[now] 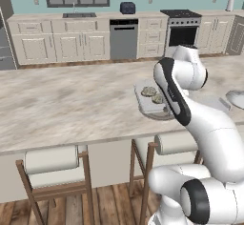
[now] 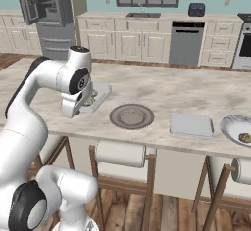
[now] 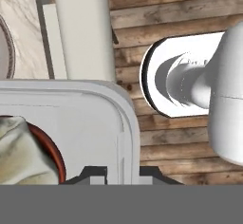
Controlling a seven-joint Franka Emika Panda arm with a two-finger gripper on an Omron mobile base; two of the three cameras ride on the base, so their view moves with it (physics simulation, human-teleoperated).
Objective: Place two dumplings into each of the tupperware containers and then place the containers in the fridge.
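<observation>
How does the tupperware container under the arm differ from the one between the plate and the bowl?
The container under the arm holds dumplings; the other container lies empty. The first sits left of the plate, the other right of it. Both are shallow pale grey rectangular trays.

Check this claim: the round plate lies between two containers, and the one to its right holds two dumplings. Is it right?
Not quite. The right base view shows the right container empty. The dumplings lie in the left container. The plate does lie between the two.
</observation>
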